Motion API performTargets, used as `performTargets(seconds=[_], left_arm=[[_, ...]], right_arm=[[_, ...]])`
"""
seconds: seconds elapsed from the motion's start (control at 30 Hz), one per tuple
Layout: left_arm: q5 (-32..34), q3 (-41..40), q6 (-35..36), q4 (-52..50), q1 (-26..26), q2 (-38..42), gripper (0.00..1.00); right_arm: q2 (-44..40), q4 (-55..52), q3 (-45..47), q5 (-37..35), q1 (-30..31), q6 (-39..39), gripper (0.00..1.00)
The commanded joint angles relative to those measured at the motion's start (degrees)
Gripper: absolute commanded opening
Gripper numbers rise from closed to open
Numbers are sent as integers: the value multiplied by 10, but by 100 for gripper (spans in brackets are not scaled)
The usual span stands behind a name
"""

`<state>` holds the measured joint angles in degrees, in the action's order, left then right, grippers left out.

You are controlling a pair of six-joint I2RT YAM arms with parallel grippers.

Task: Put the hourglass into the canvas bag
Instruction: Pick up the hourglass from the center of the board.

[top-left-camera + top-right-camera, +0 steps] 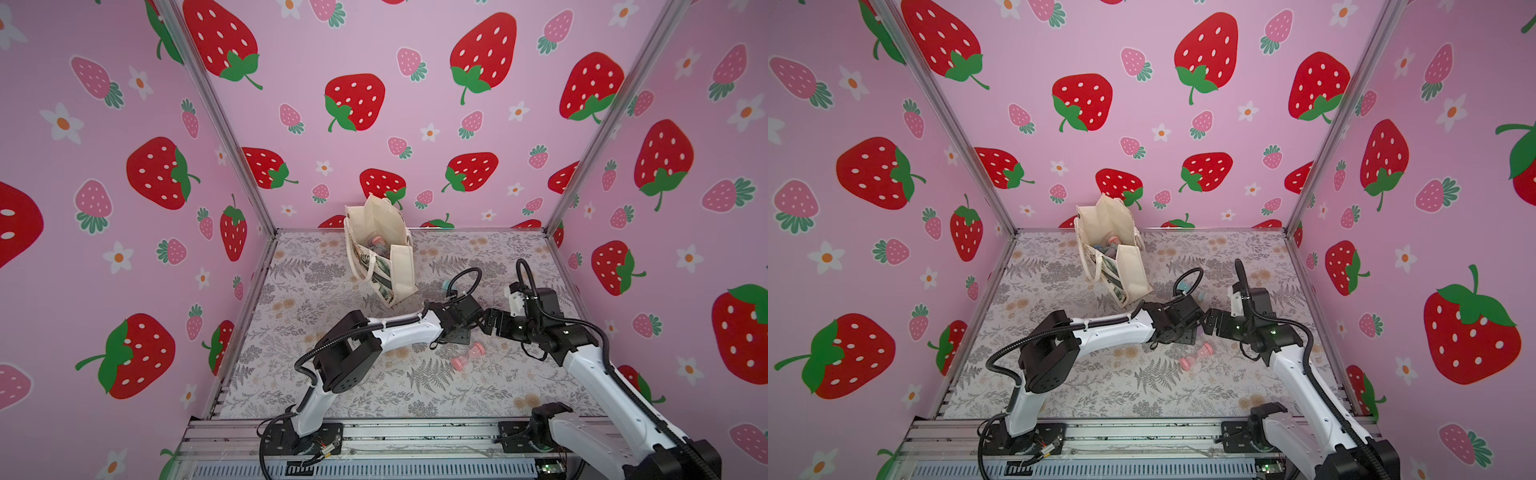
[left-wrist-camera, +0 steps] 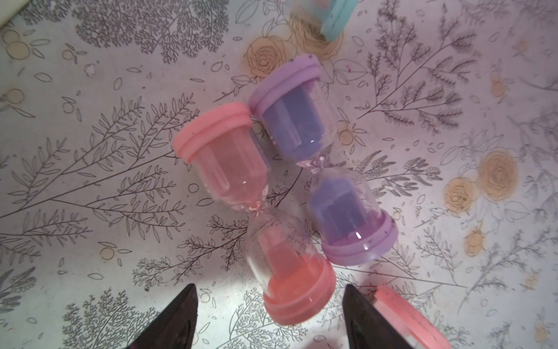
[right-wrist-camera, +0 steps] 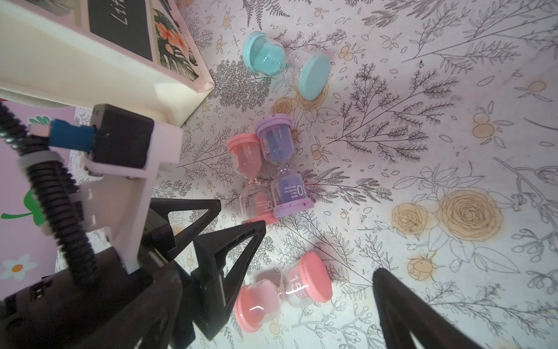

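"15" on pink hourglass (image 3: 282,291) (purple hourglass (image 3: 282,169): "minutes")

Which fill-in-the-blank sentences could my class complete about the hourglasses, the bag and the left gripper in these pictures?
1. The purple hourglass touches a ____ hourglass.
2. The loose hourglass nearest the canvas bag is ____.
3. The fingers of the left gripper stand ____, holding nothing.
4. In the right wrist view, ____ hourglasses lie outside the canvas bag.
Missing words: pink; teal; open; four.
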<state>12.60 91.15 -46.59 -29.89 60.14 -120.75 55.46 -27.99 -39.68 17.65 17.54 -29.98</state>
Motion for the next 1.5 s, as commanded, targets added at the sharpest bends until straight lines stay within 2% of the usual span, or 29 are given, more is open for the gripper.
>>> performTargets(seconds=[0.0,0.23,0.4,0.9,1.47], left_arm=[[28,26,-3,-25,5,-17,76],[49,24,-16,-42,5,-32,73],[58,15,-21,-44,6,-31,65],[36,22,-38,-33,4,-63,58],[54,-20,-50,-8,-1,-19,41]], right_arm=[[2,14,10,13,-7,-6,99],[9,29,14,27,-13,-12,99],[14,35,17,35,-15,-14,99],[20,44,25,38,-19,-14,99],[11,50,24,52,-21,-10,99]])
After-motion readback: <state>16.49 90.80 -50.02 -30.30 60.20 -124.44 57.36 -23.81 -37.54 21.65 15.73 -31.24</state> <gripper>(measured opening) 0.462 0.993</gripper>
